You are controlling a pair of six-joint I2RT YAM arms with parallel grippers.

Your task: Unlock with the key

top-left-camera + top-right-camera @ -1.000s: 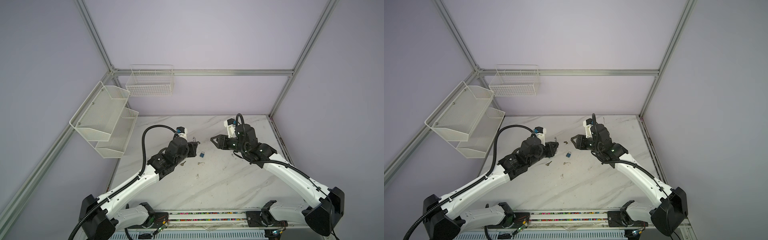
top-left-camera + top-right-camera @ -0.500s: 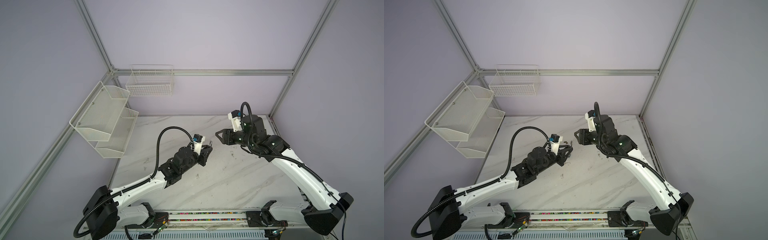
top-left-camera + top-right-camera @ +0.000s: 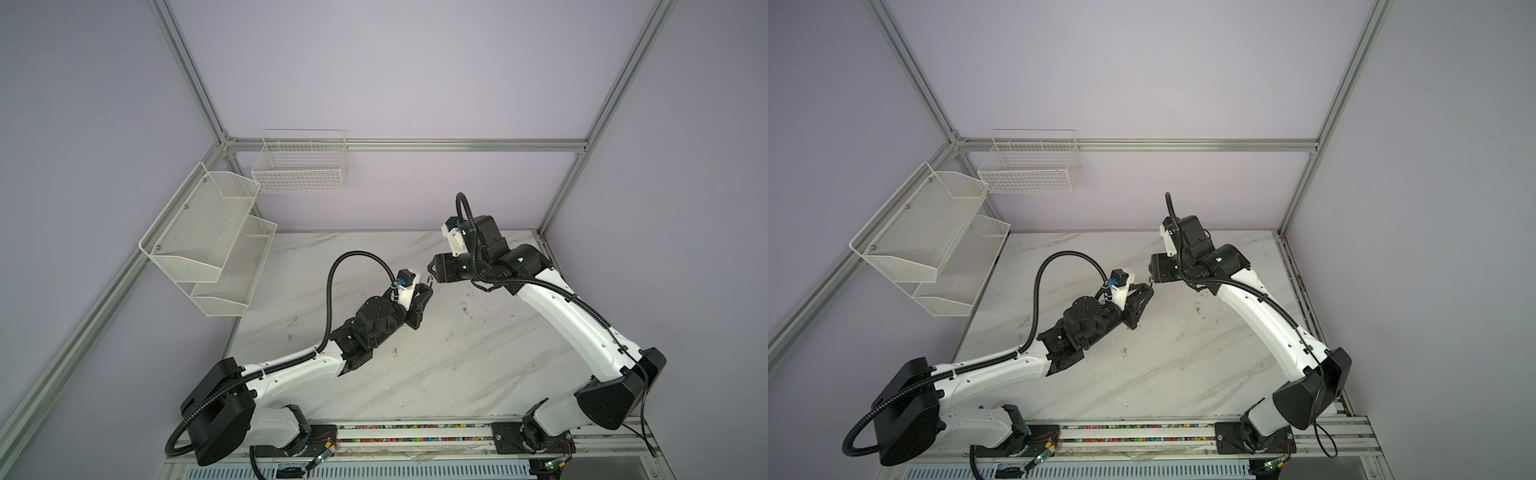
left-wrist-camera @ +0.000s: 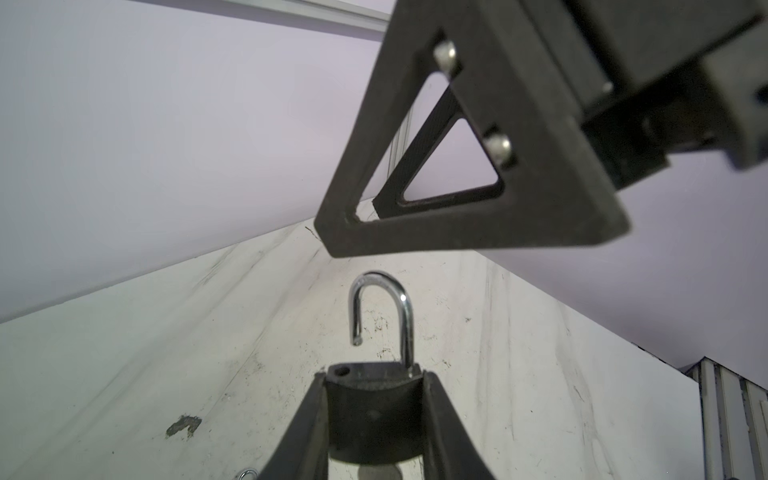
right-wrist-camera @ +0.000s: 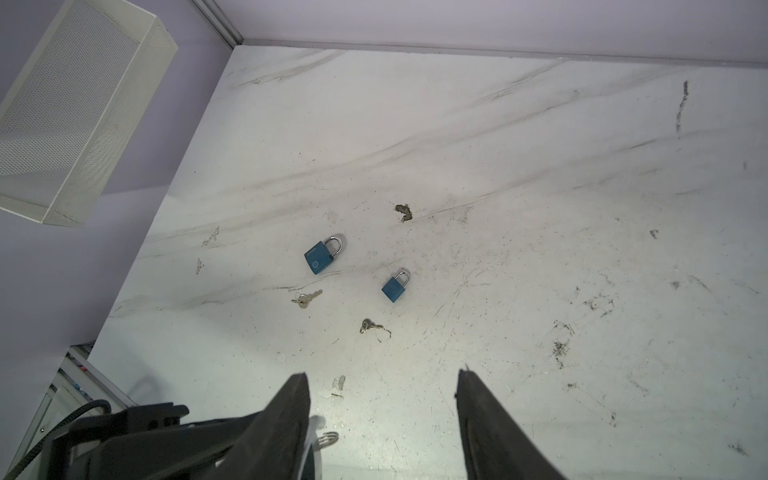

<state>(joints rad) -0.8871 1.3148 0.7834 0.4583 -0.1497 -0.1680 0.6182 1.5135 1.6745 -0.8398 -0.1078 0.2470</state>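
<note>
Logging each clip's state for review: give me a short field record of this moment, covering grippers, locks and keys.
left gripper: shut on held padlock
held padlock shackle: open, one end out of the body
right gripper: open, empty, beside the shackle, not touching
table: larger blue padlock and smaller blue padlock, both shackles closed
keys: first key near the larger, second key near the smaller, both loose

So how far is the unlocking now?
Done: the padlock held in the left jaws has its shackle standing open. In hand: the right jaws stand open and empty near it. Left, if they count: a big blue padlock and a small blue padlock lie shut on the table, keys beside them.
</note>
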